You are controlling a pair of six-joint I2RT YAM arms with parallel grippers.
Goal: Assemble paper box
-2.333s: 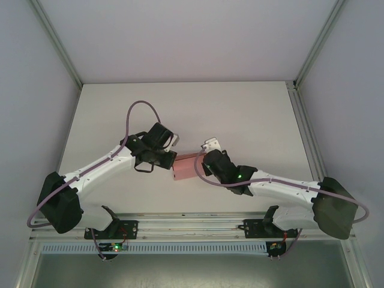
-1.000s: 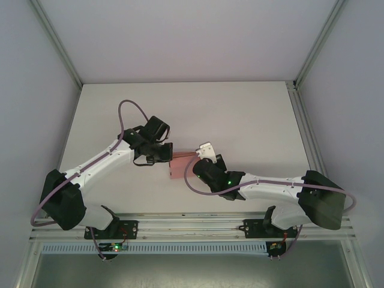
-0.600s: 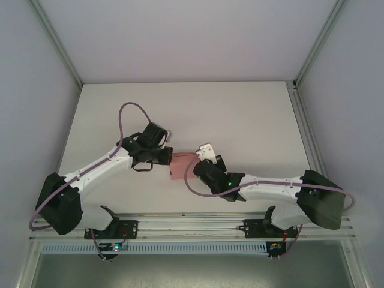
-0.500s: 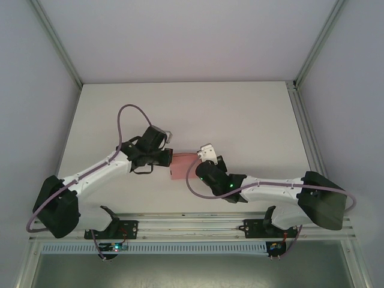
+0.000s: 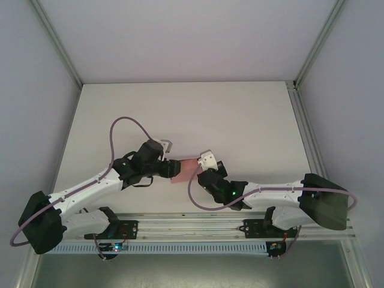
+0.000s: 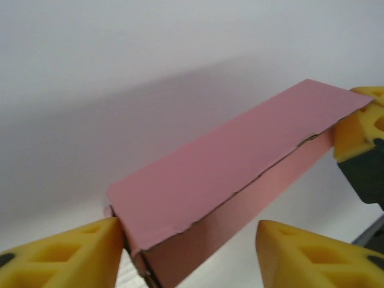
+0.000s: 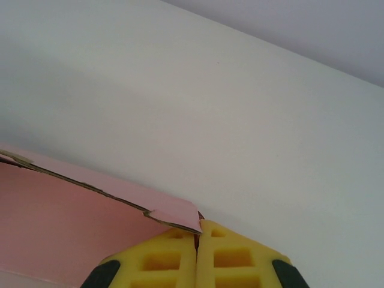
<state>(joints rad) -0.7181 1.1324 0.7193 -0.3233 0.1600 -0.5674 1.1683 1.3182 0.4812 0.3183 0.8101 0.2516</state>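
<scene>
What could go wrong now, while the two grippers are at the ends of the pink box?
1. The right gripper is shut on only one thin corner of the box, so the cardboard may slip out or tear there.
2. The left gripper stands open around the other end. If it closes hard, it may crush the hollow box.
3. The long seam along the top edge looks slightly open, so that flap may spring up again.
</scene>
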